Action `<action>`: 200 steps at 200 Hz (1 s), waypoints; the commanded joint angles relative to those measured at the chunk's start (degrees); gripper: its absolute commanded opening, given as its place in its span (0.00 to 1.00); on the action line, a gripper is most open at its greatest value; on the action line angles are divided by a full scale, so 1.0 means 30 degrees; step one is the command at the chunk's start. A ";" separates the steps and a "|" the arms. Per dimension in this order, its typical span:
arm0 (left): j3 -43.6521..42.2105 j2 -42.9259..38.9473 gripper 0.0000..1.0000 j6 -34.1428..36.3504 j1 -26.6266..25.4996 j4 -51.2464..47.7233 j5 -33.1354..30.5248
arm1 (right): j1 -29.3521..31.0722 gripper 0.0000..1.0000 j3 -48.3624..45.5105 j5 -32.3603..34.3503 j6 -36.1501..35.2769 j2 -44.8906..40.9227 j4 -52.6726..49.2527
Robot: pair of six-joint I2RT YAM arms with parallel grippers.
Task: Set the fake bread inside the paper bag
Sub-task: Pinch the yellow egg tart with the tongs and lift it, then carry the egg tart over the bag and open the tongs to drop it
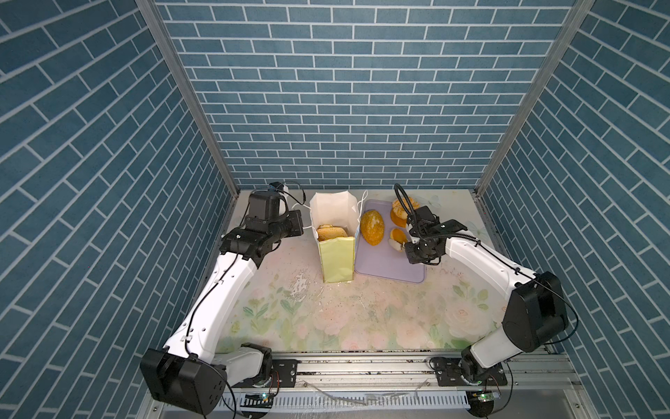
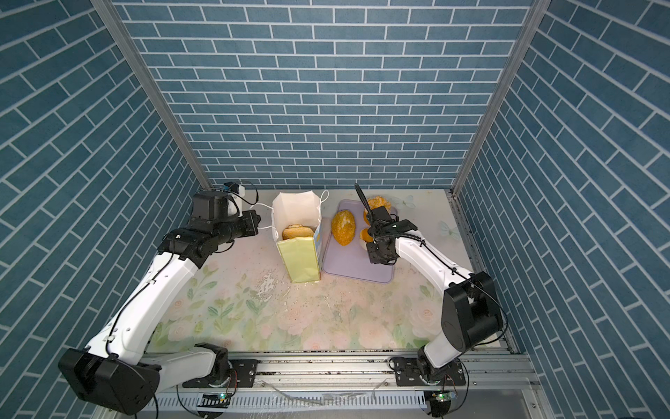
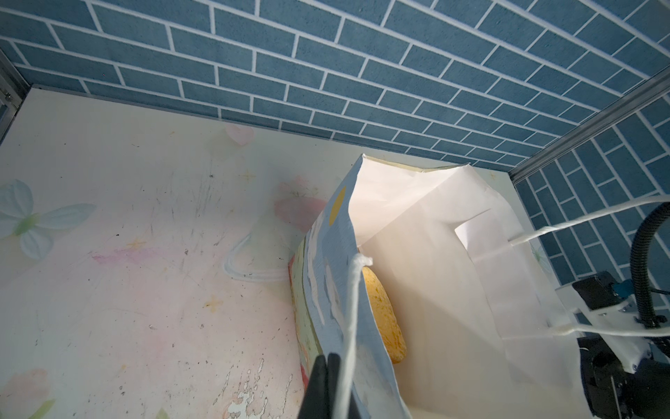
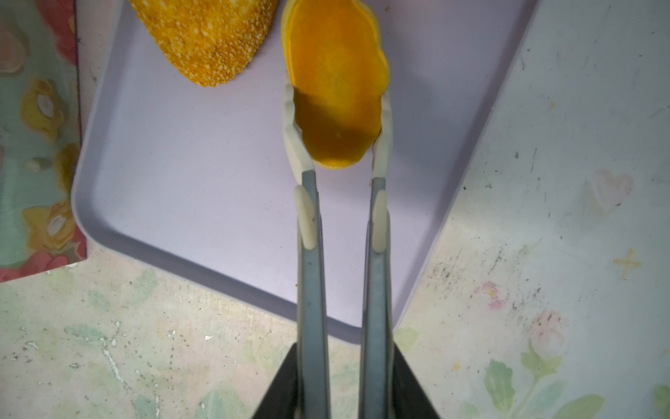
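- Right fingers (image 4: 281, 395) squeezed the tongs (image 4: 311, 272), whose tips pinched an orange bun (image 4: 337, 83) at the lavender tray (image 4: 181, 181)!
- Left fingers (image 3: 321, 384) were pressed together beside the paper bag's (image 1: 335, 261) cord (image 3: 350, 308).
- Bread (image 1: 330, 232) lay inside the bag; the seeded loaf (image 1: 373, 228) sat on the tray.

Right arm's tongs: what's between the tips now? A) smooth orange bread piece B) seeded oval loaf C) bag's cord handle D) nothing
A: in the right wrist view the tongs pinch a smooth orange bread piece; the seeded loaf lies apart on the lavender tray.
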 commanded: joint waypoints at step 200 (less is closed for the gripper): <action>-0.0040 -0.0510 0.06 -0.0251 -0.0364 0.0288 0.0252 | 0.7790 0.27 1.5699 0.1434 -0.5319 0.0190 -0.3031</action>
